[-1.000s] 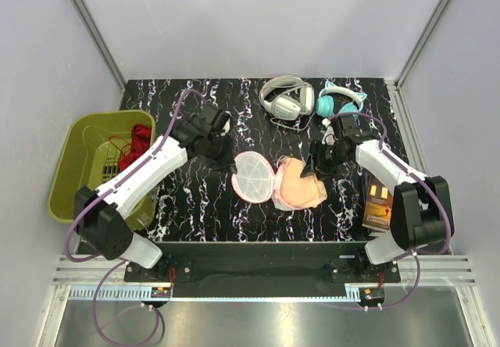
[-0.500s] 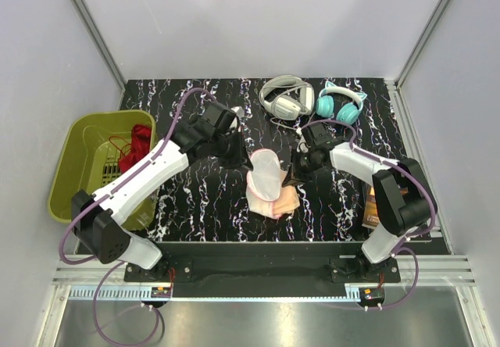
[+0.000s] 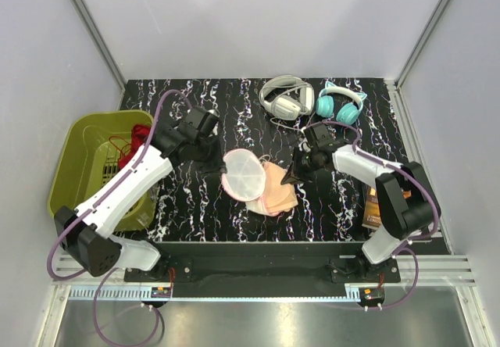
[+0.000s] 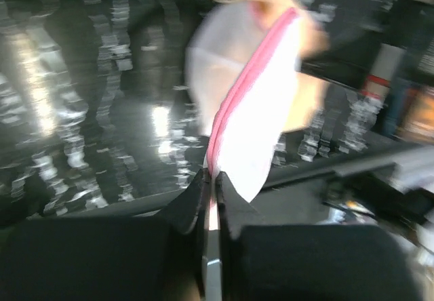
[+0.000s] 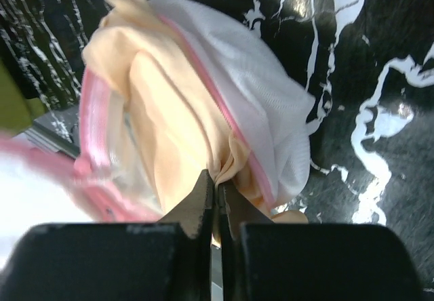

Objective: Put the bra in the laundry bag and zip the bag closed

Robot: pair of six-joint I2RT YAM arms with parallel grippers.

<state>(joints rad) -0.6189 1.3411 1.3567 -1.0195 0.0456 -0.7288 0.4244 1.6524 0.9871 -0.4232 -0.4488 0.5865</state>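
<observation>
Mid worktop (image 3: 187,206), closest to the arm bases: the laundry bag (image 3: 244,173) w/ the bra (image 3: 280,196) stuffed partway in. Peach fabric spills out past the bag's near-right edge, and the pink zipper is open. Can't tell if the bag is lifted off the surface or just tipped.

Left end effector (image 4: 211,179) sits at the bag's left rim. Its wrist cam is pretty blurry, but the fingers are pressed together right on the pink zipper trim, w/ white mesh fanning out beyond them.

Right end effector (image 5: 215,187) comes in from the right side. Its fingers are squeezed tight on a fold of the bra, just beside the zipper edge, and the mesh dome curves over the fabric behind it.

Other stuff: an orange-brown book (image 3: 377,206) lies by the right arm near the worktop's right edge. An olive-green basket (image 3: 78,171) stands off the left side w/ a dark red garment (image 3: 141,138) in it.

At the far end, white-grey headphones (image 3: 286,97) and teal headphones (image 3: 341,103) lie next to each other, well apart from the bag.
</observation>
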